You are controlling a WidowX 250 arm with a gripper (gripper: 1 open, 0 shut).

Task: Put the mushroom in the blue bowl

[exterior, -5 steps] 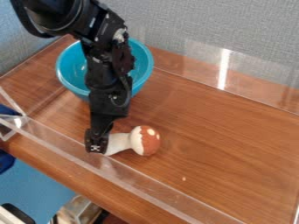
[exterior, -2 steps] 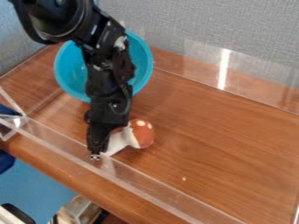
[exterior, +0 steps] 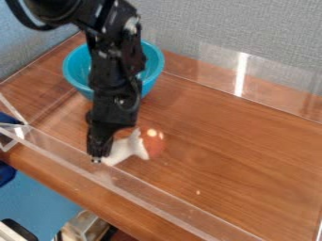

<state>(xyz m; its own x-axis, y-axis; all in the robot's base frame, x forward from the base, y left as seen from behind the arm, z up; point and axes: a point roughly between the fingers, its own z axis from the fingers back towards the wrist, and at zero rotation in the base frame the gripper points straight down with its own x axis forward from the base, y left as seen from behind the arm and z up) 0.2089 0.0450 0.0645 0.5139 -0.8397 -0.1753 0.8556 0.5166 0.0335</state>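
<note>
Since the frame one second ago, the fingers of the gripper (exterior: 98,153) have been brought together on the cream stem of the mushroom (exterior: 141,145), and the mushroom has been kept in about the same place in the picture. The gripper is pointed straight down, and the stem is clamped at its lower end. The mushroom is seen blurred, lying sideways with its reddish-brown cap turned to the right, away from the fingers. Whether it is fully clear of the table (exterior: 233,127) cannot be told from the blur.

The mushroom is located near the front edge of the wooden table, just behind the low clear wall (exterior: 63,155). The blue bowl (exterior: 151,68) is placed behind it, toward the rear left corner, well apart from the mushroom. Part of the bowl is hidden by the black arm (exterior: 111,66).
</note>
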